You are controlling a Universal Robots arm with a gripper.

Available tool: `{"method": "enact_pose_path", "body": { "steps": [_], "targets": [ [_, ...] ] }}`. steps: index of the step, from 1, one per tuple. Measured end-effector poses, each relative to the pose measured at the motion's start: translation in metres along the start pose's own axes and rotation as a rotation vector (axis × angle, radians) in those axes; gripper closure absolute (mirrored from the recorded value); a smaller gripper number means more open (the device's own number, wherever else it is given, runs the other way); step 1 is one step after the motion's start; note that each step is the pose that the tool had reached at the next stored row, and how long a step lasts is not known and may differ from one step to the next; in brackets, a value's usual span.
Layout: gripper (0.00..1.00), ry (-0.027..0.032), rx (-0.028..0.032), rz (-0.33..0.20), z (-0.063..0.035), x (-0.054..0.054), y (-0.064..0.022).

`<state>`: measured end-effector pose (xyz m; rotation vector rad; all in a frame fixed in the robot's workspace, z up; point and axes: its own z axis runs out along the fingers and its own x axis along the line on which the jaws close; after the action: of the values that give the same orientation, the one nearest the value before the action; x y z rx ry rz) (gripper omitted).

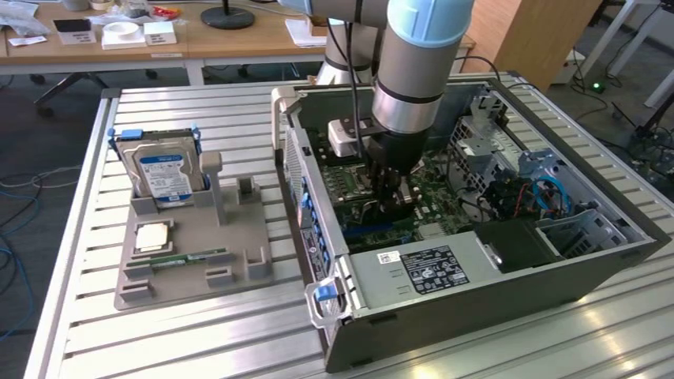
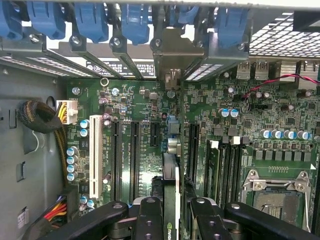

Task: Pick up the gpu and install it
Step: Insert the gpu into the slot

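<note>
Wrist view: gpu point(image 2: 170, 200) stands edge-on between the gripper point(image 2: 171, 220) fingers, its thin board running away from the camera toward the rear of the case, pale metal end bracket point(image 2: 172, 65) up against the row of blue slot clips point(image 2: 135, 22). The two black fingers point(image 2: 150, 217) press on either face of the card, so the tool is clamped on the gpu, not spread free. The card sits over a long black expansion slot on the green motherboard point(image 2: 260, 110), between the other black slots point(image 2: 134, 160) and the RAM slots point(image 2: 222, 170); whether its edge connector is fully seated I cannot tell, since the lower edge is hidden behind the card itself. White PCI slot point(image 2: 96, 157) and empty CPU socket point(image 2: 277, 192) lie to either side, untouched. In the exterior view the arm reaches straight down into the open computer case point(image 1: 506, 292), gripper point(image 1: 392, 193) low over the board. On the exterior view's left, the grey parts tray point(image 1: 185, 268) holds the hard drive point(image 1: 163, 174) upright and the RAM stick point(image 1: 189, 258) standing on its long edge. Judgement: pickup done, card carried into the case and aligned at its slot; insertion appears under way or just complete, release not yet done.
</note>
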<state>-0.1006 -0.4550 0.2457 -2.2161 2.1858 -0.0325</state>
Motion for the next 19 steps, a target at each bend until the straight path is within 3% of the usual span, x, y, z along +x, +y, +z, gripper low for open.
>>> {"method": "enact_pose_path", "body": {
  "steps": [19],
  "targets": [
    [0.74, 0.0006, 0.0002, 0.0, 0.0037, -0.0001, 0.0005]
  ]
}}
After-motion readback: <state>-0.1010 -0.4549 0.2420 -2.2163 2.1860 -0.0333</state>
